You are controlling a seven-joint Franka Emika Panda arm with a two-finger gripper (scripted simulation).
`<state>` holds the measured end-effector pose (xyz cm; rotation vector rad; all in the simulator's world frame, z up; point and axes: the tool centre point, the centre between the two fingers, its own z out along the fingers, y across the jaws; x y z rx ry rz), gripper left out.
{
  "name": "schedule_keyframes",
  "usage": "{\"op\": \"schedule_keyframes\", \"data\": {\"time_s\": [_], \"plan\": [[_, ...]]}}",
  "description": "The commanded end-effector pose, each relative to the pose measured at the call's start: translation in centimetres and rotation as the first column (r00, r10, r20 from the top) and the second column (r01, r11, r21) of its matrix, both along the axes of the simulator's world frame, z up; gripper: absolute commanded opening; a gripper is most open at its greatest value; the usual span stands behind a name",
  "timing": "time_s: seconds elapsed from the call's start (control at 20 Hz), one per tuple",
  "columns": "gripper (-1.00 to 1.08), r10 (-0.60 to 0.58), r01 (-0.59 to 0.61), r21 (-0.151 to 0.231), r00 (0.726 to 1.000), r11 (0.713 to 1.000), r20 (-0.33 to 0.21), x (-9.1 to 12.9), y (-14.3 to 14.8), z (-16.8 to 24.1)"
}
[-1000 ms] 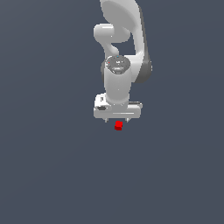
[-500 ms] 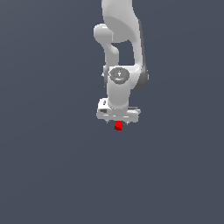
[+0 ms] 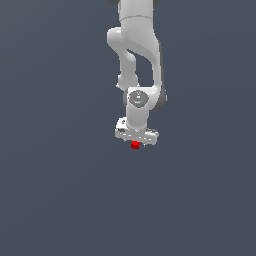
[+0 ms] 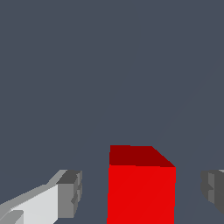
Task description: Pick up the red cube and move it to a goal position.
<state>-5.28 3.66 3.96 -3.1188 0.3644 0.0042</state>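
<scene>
The red cube (image 3: 135,145) is a tiny bright red block on the dark grey floor, directly under the white arm's hand. My gripper (image 3: 135,141) points straight down over it. In the wrist view the red cube (image 4: 141,188) stands between my two fingers, and my gripper (image 4: 141,192) is open. One grey fingertip (image 4: 71,192) and the other fingertip (image 4: 213,187) each stand apart from a cube side, with a gap showing on both sides. The cube's lower part is cut off by the wrist view's edge.
The plain dark grey floor (image 3: 60,200) fills the whole scene. The white arm (image 3: 137,45) rises above the hand to the exterior view's upper edge. No other object shows.
The hand has come down toward the cube while the arm's upper links shifted. The cube has stayed in the same spot.
</scene>
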Motion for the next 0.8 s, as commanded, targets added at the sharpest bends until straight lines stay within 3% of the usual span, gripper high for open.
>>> {"op": "schedule_keyframes", "data": {"time_s": [0.0,0.3,0.35,0.75], "plan": [[1.0,-0.019,0.019,-0.002,1.0,1.0,0.002,-0.32,0.15,-1.0],[1.0,-0.035,0.035,-0.002,0.999,0.999,0.003,-0.54,0.34,-1.94],[-1.0,-0.035,0.035,-0.002,0.999,0.999,0.003,-0.54,0.34,-1.94],[-1.0,-0.035,0.035,-0.002,0.999,0.999,0.003,-0.54,0.34,-1.94]]}}
